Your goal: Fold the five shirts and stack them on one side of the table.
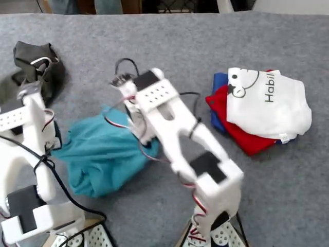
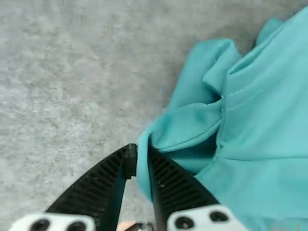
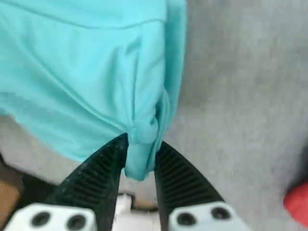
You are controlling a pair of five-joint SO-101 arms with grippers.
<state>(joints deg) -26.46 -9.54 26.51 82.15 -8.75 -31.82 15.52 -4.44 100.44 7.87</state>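
You're working over a grey, felt-like worktop (image 1: pixel 205 46) that spreads across the whole high view, with its far edge running along 12 o'clock. Past that edge you can see a brown wooden piece (image 1: pixel 131 5) at about 12 o'clock, with a dark gap crossed by thin bars (image 1: pixel 175 5) just beside it. A pale surface (image 1: pixel 293 4) sits toward 1 o'clock.

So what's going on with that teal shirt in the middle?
The teal shirt looks like soft knit cloth. It is crumpled and not folded, bunched on the grey table between the two arms. Stitched seams run along its edges. The left gripper pinches a fold at one side, and the right gripper pinches a bunched edge at the other.
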